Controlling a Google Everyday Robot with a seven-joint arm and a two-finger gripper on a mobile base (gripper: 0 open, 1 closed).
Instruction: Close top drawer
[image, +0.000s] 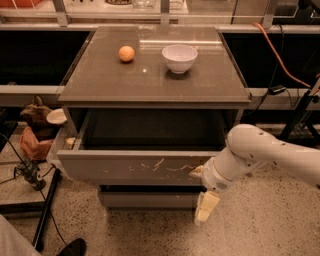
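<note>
The top drawer (135, 167) of the grey-brown cabinet stands pulled far out, and its inside looks dark and empty. Its flat front panel carries white scratch marks right of centre. My gripper (205, 207) hangs at the end of the white arm (260, 155), at the drawer front's right end and just below it. One pale finger points down in front of the lower drawer (150, 199).
An orange ball (126, 53) and a white bowl (179, 58) sit on the cabinet top (150, 80). A brown bag and a white cup (42, 120) stand left of the cabinet. A dark stand leg (47, 210) and cables lie on the speckled floor at left. An orange cable (280, 55) runs at right.
</note>
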